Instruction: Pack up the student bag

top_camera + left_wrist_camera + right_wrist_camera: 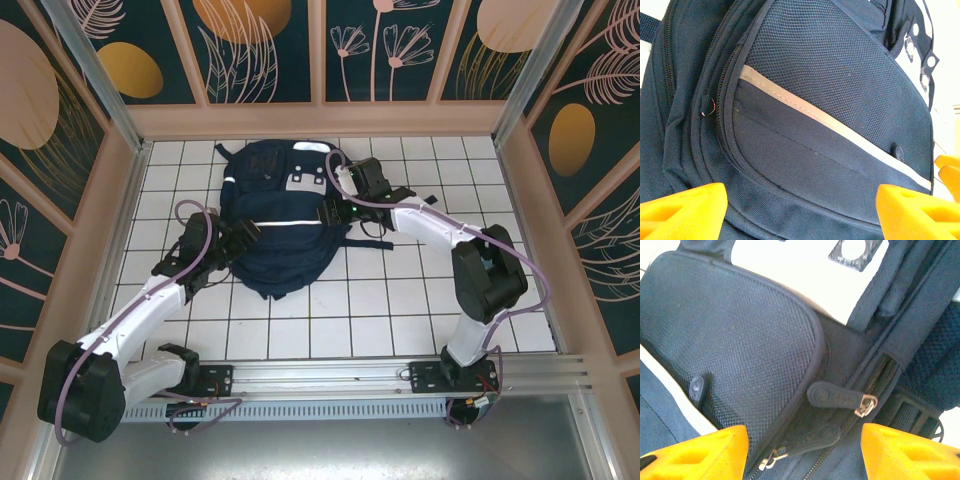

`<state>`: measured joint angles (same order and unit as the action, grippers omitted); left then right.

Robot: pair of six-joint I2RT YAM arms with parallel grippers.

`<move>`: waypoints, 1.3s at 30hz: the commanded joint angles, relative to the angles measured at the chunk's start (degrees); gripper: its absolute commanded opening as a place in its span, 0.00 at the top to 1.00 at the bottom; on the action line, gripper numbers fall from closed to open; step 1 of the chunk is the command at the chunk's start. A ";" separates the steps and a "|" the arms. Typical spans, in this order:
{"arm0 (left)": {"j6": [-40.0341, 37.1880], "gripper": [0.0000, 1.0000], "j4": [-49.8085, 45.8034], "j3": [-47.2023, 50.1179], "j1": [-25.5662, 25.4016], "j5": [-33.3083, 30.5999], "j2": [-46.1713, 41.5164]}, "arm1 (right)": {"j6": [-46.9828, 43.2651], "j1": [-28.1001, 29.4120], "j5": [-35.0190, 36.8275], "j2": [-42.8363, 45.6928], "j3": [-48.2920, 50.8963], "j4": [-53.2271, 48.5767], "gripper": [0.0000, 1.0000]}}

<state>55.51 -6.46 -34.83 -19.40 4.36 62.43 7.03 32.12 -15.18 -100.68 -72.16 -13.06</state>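
Note:
The student bag (280, 215), a navy backpack with white stripes, lies flat on the white tiled table. My left gripper (240, 236) hovers at its left side, and my right gripper (336, 211) sits at its right side. In the left wrist view the left gripper (800, 220) is open, its orange fingers (682, 212) wide apart over the front pocket (830, 75) with nothing pinched. The right gripper (802, 452) is open too. Two rubber zipper pulls (832, 395) lie on the bag just ahead of its jaws, untouched.
Wooden-framed patterned walls (120, 200) close in the table on three sides. An aluminium rail (330, 375) runs along the near edge, where both arm bases are bolted. Bare tiles (400, 300) stretch in front of the bag.

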 commanded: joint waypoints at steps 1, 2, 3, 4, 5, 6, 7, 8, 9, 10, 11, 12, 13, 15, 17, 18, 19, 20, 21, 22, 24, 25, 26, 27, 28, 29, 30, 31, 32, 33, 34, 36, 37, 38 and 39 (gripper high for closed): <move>-1.08 0.21 0.57 -0.77 0.32 -0.75 0.31 | 0.04 0.05 -1.55 -2.01 -1.66 0.67 0.38; -1.09 0.21 0.61 -0.77 0.26 -0.67 0.47 | -0.52 0.02 -3.70 -2.27 -1.66 0.84 0.38; -1.13 0.21 0.68 -0.86 0.31 -0.44 0.58 | -1.02 -0.01 -5.52 -2.49 -1.79 0.84 0.38; -1.18 0.21 0.70 -0.88 0.33 -0.41 0.67 | -1.34 -0.04 -7.16 -2.65 -1.85 0.77 0.38; -1.14 0.21 0.81 -0.85 0.28 -0.28 0.75 | -1.69 -0.06 -8.63 -3.00 -2.00 0.60 0.38; -1.14 0.21 0.91 -0.85 0.32 -0.24 0.76 | -1.90 -0.06 -9.66 -3.04 -1.96 0.35 0.37; -1.19 0.21 0.86 -0.85 0.33 -0.20 0.75 | -2.13 0.01 -10.54 -3.08 -1.92 0.10 0.38; -1.19 0.21 0.92 -0.81 0.32 -0.21 0.76 | -2.32 0.05 -11.28 -2.85 -1.55 -0.18 0.38; -1.16 0.21 0.92 -0.77 0.31 -0.20 0.76 | -2.20 0.13 -11.36 -2.44 -1.25 -0.30 0.38; -1.26 0.21 0.87 -0.68 0.33 -0.13 0.76 | -2.19 0.22 -11.53 -1.95 -0.68 -0.40 0.38; -1.28 0.21 0.87 -0.71 0.31 -0.17 0.76 | -2.13 0.22 -11.98 -1.16 0.15 -0.31 0.38; -1.25 0.21 1.01 -0.59 0.32 -0.17 0.76 | -2.03 0.27 -12.57 -0.29 1.01 -0.23 0.39; -1.27 0.20 1.07 -0.59 0.32 -0.18 0.79 | -2.10 0.38 -13.06 0.44 1.79 -0.14 0.39; -1.31 0.20 1.34 -0.67 0.32 -0.14 1.06 | -2.72 0.88 -13.81 2.09 3.13 -0.78 0.41; -1.60 0.20 1.45 -0.94 0.32 0.09 1.41 | -3.53 1.89 -12.67 3.35 4.00 -1.80 0.43; -1.70 0.20 1.53 -1.09 0.33 0.08 1.58 | -3.69 2.39 -11.71 3.94 4.61 -2.26 0.44; -1.80 0.20 1.53 -1.25 0.32 0.08 1.67 | -3.90 2.88 -10.85 4.58 5.40 -2.68 0.44; -2.02 0.20 1.47 -1.38 0.29 0.04 1.88 | -3.95 3.24 -10.14 5.26 6.35 -3.09 0.45; -2.13 0.20 1.61 -1.46 0.26 0.04 1.97 | -3.95 3.58 -9.73 5.85 7.10 -3.37 0.46; -2.18 0.20 1.62 -1.60 0.32 -0.04 2.07 | -3.97 3.94 -9.75 6.73 8.35 -3.55 0.46; -2.42 0.20 1.80 -1.87 0.31 0.08 2.33 | -5.00 4.76 -11.11 8.33 10.33 -4.26 0.48; -2.57 0.20 1.80 -2.04 0.30 -0.04 2.49 | -5.79 5.42 -11.68 9.11 11.16 -4.82 0.49; -2.74 0.20 1.89 -2.17 0.32 -0.05 2.66 | -6.35 6.00 -11.45 9.88 11.73 -5.19 0.49; -2.76 0.20 1.89 -2.38 0.28 -0.09 2.82 | -6.44 6.49 -9.83 10.49 11.94 -5.31 0.50; -2.92 0.20 1.84 -2.64 0.30 -0.25 3.03 | -5.61 6.73 -6.53 11.21 12.02 -4.91 0.50; -3.03 0.20 1.80 -2.87 0.33 -0.45 3.21 | -4.76 6.40 -3.75 11.77 11.92 -4.49 0.50; -3.10 0.20 1.88 -3.05 0.33 -0.49 3.37 | -4.37 5.85 -2.29 12.09 11.63 -4.28 0.50; -3.29 0.20 1.89 -3.29 0.33 -0.49 3.55 | -3.65 5.38 0.57 12.12 11.12 -4.13 0.50; -3.47 0.20 1.89 -3.44 0.32 -0.62 3.59 | -2.78 5.20 4.41 11.89 10.14 -4.08 0.50; -3.59 0.20 1.80 -3.69 0.32 -0.64 3.77 | -2.55 5.00 6.49 11.48 9.29 -4.24 0.50; -3.81 0.20 1.80 -3.89 0.33 -0.65 3.82 | -2.76 4.78 7.65 10.62 8.31 -4.63 0.48; -4.30 0.19 1.67 -4.12 0.28 -0.71 3.92 | -3.57 4.63 7.95 8.76 6.63 -5.02 0.46; -4.65 0.19 1.60 -4.26 0.32 -0.69 4.01 | -4.46 4.68 7.35 7.64 5.78 -5.22 0.46; -4.90 0.19 1.43 -4.51 0.30 -0.71 4.05 | -5.06 4.65 6.58 6.50 4.97 -5.26 0.46; -5.14 0.19 1.15 -4.72 0.33 -0.71 4.09 | -5.62 4.62 5.85 5.62 4.28 -5.60 0.46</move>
<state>52.49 -6.00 -37.60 -19.40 4.34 66.17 3.18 36.73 -11.05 -92.64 -65.12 -17.45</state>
